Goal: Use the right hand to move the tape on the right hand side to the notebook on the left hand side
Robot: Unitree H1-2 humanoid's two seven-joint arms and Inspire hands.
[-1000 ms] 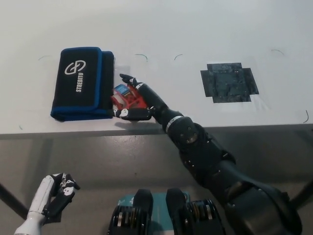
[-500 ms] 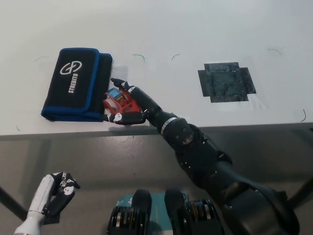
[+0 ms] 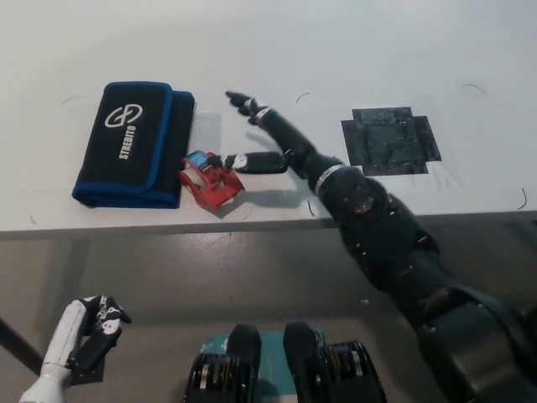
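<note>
The black right hand (image 3: pixel 267 138) is hovering over the table (image 3: pixel 336 50) just right of the notebook (image 3: pixel 134 143), its fingers spreading apart and holding nothing; one finger is reaching toward the tape (image 3: pixel 208 177). The red tape dispenser is lying on the table just beside the notebook's lower right corner, not on it; the white left hand (image 3: pixel 88 332) is hanging well below the notebook, under the table edge, with fingers curling in on nothing.

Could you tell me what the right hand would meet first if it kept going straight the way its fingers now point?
The right hand points up-left, past the notebook's corner. Only bare table seems to lie ahead, though depth is unclear.
</note>
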